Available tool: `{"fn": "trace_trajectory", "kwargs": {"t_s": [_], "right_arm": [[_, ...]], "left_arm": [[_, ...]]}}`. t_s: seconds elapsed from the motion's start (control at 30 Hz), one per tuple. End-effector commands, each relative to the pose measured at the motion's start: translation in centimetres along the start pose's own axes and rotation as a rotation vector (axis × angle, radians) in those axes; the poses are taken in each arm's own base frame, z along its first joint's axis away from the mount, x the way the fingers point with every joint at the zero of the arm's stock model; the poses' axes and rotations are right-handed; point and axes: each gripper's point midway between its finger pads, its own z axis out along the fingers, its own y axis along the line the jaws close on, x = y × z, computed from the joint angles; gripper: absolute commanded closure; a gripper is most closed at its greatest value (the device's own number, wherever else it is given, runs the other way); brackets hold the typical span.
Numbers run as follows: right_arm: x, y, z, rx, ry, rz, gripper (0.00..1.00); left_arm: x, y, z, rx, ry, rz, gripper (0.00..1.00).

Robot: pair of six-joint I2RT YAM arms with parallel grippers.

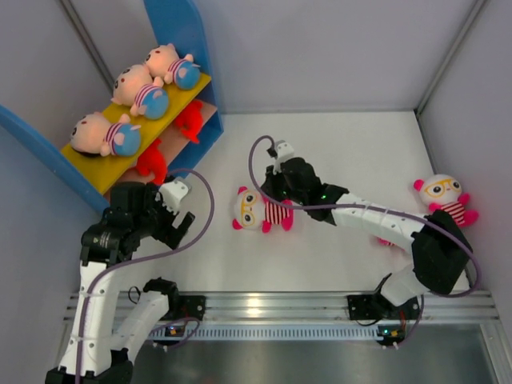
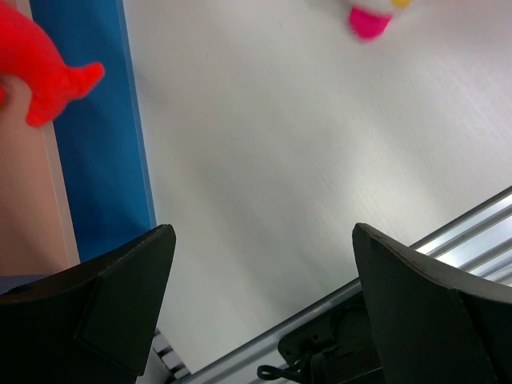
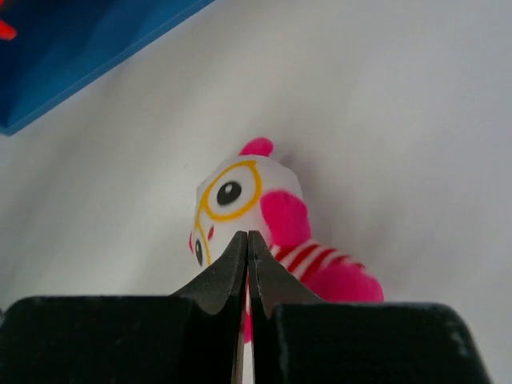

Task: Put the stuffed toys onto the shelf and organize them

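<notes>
Three peach dolls [image 1: 136,88] lie on the shelf's yellow upper board [image 1: 96,172]. Two red creatures [image 1: 189,122] sit on the tan lower board. A white owl with yellow glasses [image 1: 258,210] lies on its side mid-table. A second owl [image 1: 445,196] sits at the far right. My right gripper [image 1: 274,194] is shut, its tips [image 3: 247,237] just over the first owl [image 3: 240,188] at its neck, with nothing between the jaws. My left gripper [image 1: 178,222] hangs open and empty beside the shelf's front blue panel [image 2: 96,144]. A red creature [image 2: 44,68] shows at the upper left of the left wrist view.
Grey walls enclose the white table on three sides. The shelf stands slanted in the back left corner. An aluminium rail [image 1: 272,306] with both arm bases runs along the near edge. The right arm's forearm [image 1: 376,220] stretches across the table between the two owls.
</notes>
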Motion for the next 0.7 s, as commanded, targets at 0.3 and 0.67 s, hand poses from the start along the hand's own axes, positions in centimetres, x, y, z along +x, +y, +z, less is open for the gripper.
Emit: {"fn": "trace_trajectory", "kwargs": {"t_s": [0.3, 0.67], "right_arm": [[-0.4, 10.8, 0.4, -0.271, -0.038, 0.016, 1.0], [3.2, -3.7, -3.4, -0.089, 0.163, 0.086, 0.21]], "left_arm": [[-3.9, 0.0, 1.3, 0.062, -0.108, -0.078, 0.04], [-2.8, -0.2, 2.1, 0.058, -0.094, -0.049, 0.04]]}}
